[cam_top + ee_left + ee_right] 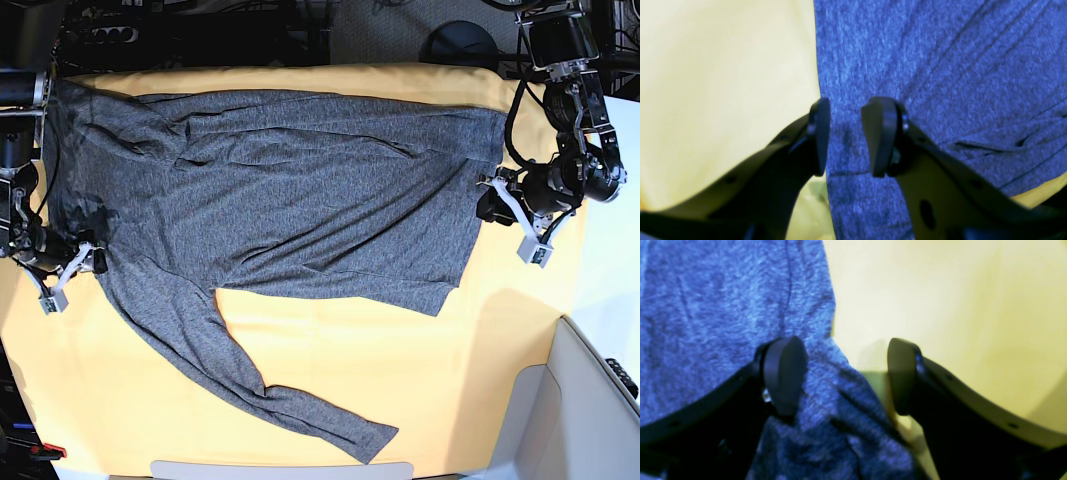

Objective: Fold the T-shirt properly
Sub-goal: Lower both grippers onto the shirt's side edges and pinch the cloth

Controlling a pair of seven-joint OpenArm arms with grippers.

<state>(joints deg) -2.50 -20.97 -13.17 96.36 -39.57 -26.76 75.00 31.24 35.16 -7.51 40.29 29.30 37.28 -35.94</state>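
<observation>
Long-sleeved shirt (290, 190): soft, limp knit, likely sags; grasp at edges | left gripper (845, 136): parted, straddling hem, nothing pinched | right gripper (846, 373): wide apart, astride shoulder edge, empty

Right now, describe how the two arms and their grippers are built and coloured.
Both arms are black. The left gripper has two matte black curved fingers ending in rounded, flattened pads, with small holes along the finger bodies. The right gripper is the same design. In the base view, pale grey or white bracket pieces sit by each gripper, and black cables loop along the left arm.
</observation>
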